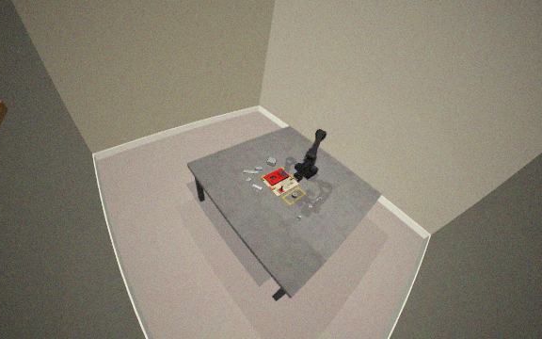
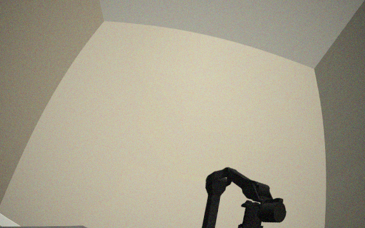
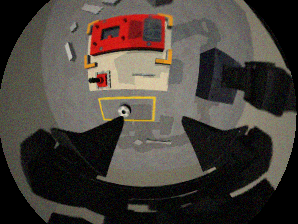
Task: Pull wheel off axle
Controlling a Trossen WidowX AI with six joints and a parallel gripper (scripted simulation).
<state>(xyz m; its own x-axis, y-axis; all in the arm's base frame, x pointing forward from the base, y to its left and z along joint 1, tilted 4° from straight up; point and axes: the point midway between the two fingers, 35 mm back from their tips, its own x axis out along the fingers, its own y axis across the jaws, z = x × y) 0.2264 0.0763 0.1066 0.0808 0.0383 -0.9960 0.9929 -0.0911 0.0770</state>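
The wheel [image 1: 294,195] [image 3: 124,111], a small pale ring with a dark centre, lies on the table inside the yellow outlined marked area [image 1: 290,203] [image 3: 127,98], toward its left lower side in the wrist view. The upright axle [image 3: 94,80] is black and bare, standing on a small red base [image 1: 280,189] [image 3: 102,80] on the cream board. My gripper [image 3: 153,119] is wide open and empty, raised above the table. In the wrist view its left fingertip overlaps the wheel's lower edge, but the fingers look well above it.
A red panel [image 1: 276,176] [image 3: 127,35] sits on the cream board [image 1: 291,185] [image 3: 155,82] between orange corner brackets. Pale scraps [image 1: 257,186] [image 3: 69,51] and a grey block [image 1: 271,161] lie around on the grey table [image 1: 252,221]. Another thin pale piece [image 3: 158,141] lies near the marked area.
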